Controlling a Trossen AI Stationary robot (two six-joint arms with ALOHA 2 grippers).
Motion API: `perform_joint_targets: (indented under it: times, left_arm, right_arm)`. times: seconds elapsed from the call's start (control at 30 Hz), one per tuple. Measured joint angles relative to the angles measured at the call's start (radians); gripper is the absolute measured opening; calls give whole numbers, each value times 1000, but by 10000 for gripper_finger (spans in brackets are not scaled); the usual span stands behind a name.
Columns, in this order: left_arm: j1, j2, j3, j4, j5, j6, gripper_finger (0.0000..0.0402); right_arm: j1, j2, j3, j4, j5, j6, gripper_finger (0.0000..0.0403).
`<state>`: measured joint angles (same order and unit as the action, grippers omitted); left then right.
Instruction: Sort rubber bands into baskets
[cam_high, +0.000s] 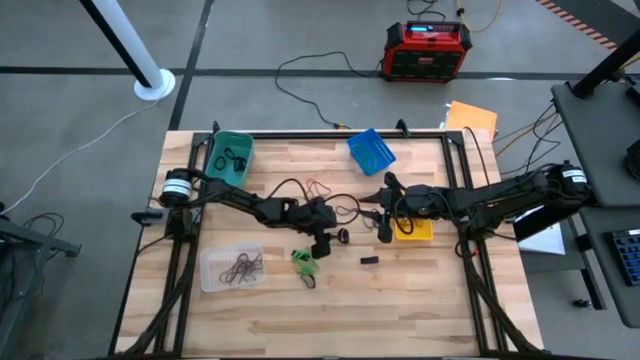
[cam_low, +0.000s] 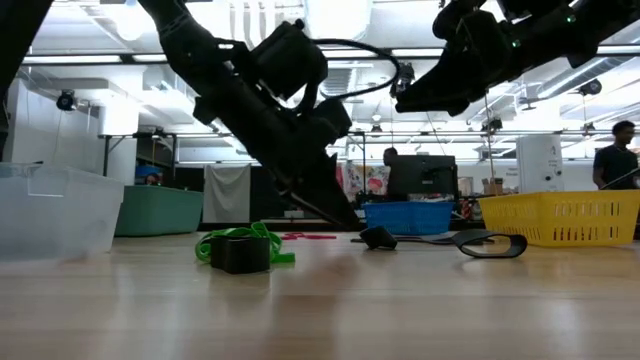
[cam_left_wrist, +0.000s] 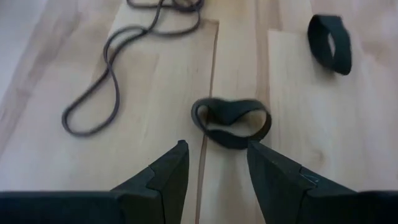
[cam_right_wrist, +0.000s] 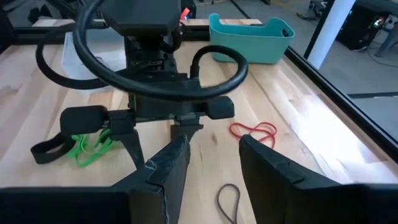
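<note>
Fingers of the left end effector (cam_left_wrist: 214, 180) stood apart and empty, low over the counter (cam_left_wrist: 155, 93), with a broad black rubber band (cam_left_wrist: 231, 121) lying just ahead of the gap between them. That band looked light, soft and floppy. It lay as a flattened loop with one edge raised, so the best hold seemed to be across that raised side wall, one finger inside the loop and one outside. Pinched flat against the wood it would likely slide or fold away.

A little farther off, to one side, a thin brown band (cam_left_wrist: 106, 93) trailed in a long limp loop. It would be harder to pinch, being so fine. Beyond the nearest band lay a second wide black band (cam_left_wrist: 329, 42), standing partly on edge.

The right end effector (cam_right_wrist: 211, 168) also had its fingers apart and held nothing. It hung above the counter facing the left arm. Just ahead of it lay a thin red band (cam_right_wrist: 254, 130), and past the left arm a tangle of green bands (cam_right_wrist: 93, 148). Farthest from it stood the teal basket (cam_right_wrist: 249, 38). In the overhead view the yellow basket (cam_high: 424, 232) sat close under the right end effector, the blue basket (cam_high: 371, 150) farther off, and the clear basket (cam_high: 213, 270) well away from the left one.
</note>
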<state>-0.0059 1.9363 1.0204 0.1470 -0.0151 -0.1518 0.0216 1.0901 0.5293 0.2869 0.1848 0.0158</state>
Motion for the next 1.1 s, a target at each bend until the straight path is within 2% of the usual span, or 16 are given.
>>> perform_joint_targets:
  times: [0.6,1.1]
  left_arm:
    - [0,3,-15,120,-3,-17,148]
    - [0,110,-17,184,-11,-89,148]
  right_arm:
    - [0,0,0,1,0,12,138]
    - [0,0,-2,1,0,11,143]
